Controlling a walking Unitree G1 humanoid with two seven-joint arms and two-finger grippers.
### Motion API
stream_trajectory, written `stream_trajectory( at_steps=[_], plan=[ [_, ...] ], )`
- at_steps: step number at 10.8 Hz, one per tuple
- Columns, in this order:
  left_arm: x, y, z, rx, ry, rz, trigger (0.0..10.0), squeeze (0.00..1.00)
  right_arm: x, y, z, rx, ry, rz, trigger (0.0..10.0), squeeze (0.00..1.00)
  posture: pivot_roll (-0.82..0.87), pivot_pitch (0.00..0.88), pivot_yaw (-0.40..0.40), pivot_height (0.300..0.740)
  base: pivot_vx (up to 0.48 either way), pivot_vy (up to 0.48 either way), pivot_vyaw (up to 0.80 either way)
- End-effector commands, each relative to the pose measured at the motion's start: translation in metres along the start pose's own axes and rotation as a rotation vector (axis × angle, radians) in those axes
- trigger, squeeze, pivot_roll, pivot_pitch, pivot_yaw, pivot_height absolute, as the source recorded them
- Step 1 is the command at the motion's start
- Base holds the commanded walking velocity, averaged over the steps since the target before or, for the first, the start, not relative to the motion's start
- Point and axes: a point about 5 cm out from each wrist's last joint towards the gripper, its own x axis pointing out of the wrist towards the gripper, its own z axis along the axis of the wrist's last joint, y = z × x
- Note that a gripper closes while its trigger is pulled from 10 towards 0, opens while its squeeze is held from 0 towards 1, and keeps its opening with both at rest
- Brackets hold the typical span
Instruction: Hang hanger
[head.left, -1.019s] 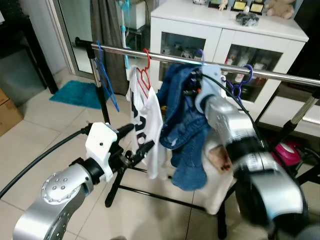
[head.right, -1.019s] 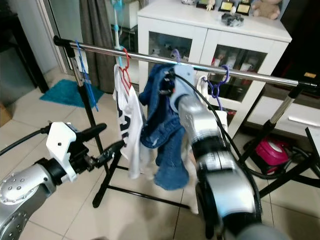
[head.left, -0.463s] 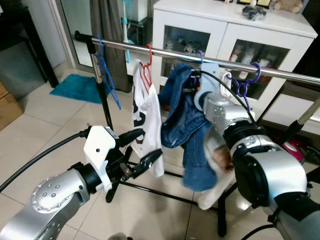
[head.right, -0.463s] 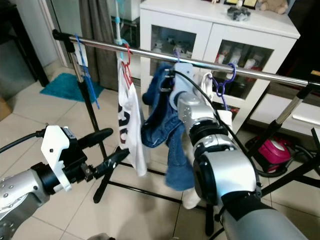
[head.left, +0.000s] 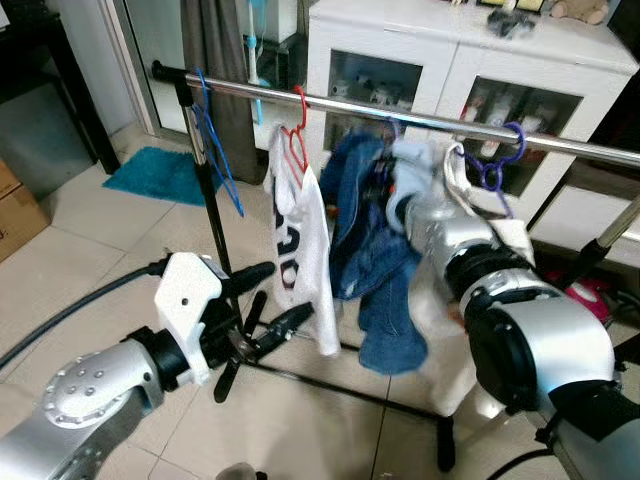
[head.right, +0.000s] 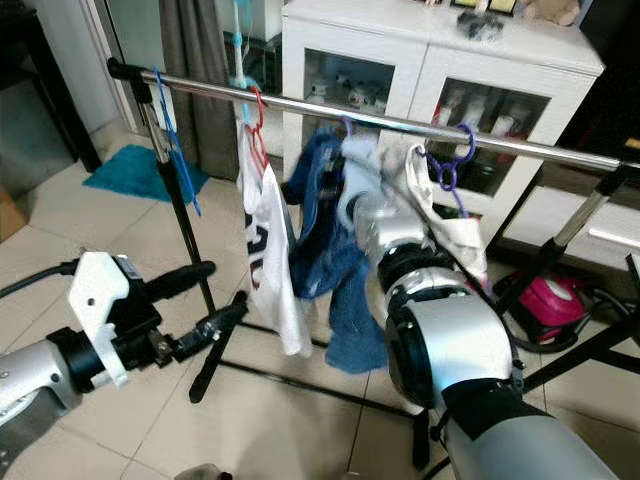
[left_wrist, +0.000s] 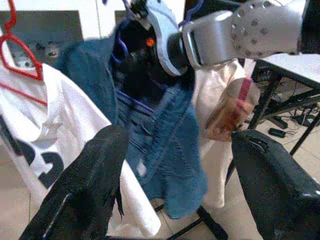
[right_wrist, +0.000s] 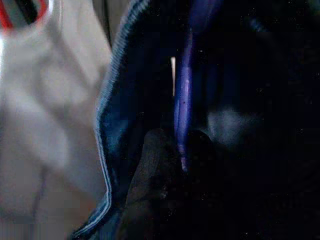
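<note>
Holding: your right pincer (right_wrist: 172, 150) pinched the purple hanger (right_wrist: 182, 100) inside the denim jacket (head.left: 365, 250), up at the rail (head.left: 560, 143).
Left pincer (head.left: 268, 298): spread, low, before the white shirt (head.left: 300, 250).

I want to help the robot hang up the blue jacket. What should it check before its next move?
1. Right tool gripping the purple hanger: ok, the fingers pinch it inside the denim jacket.
2. Hanger's hook over the metal rail: cannot tell, that spot is blurred.
3. Room on the rail: ok, the jacket sits between the white shirt on its red hanger and a second purple hanger.
4. Left tool out of the way: ok, it is low, open, holding nothing and apart from the clothes.
5. Jacket seated on its hanger: cannot tell, it hangs bunched up.
</note>
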Motion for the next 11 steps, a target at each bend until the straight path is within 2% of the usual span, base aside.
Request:
stream_trajectory(
  at_steps=[1,4,5,7,9,11],
  plan=[
    [-0.004,0.002,0.003,0.023,0.009,0.031,10.0,0.00,0.000,-0.002,0.004,-0.015,-0.015,0.001,10.0,0.00,0.06,0.097,-0.044,0.740,0.000,0.000,0.00],
    [-0.013,0.015,0.014,0.095,-0.032,0.138,10.0,0.00,-0.002,0.000,0.022,-0.025,-0.111,0.005,10.0,0.00,0.06,0.119,-0.060,0.740,0.000,0.000,0.00],
    [-0.013,0.014,0.019,0.096,-0.058,0.137,10.0,0.00,-0.002,0.002,0.027,0.031,-0.163,0.026,10.0,0.00,0.06,0.120,-0.065,0.740,0.000,0.000,0.00],
    [-0.013,0.005,0.013,0.080,-0.046,0.127,10.0,0.00,-0.004,0.005,0.007,0.042,-0.247,0.103,10.0,0.00,0.06,0.122,-0.078,0.740,0.000,0.000,0.00],
    [-0.010,0.003,0.009,0.062,-0.044,0.143,10.0,0.00,-0.019,0.009,-0.007,0.142,-0.440,0.165,10.0,0.00,0.05,0.131,-0.071,0.740,0.000,0.000,0.00],
    [-0.007,0.008,0.014,0.079,-0.061,0.144,10.0,0.00,-0.026,0.010,0.019,0.140,-0.583,0.132,10.0,0.00,0.04,0.137,-0.057,0.740,0.000,0.000,0.00]
  ],
)
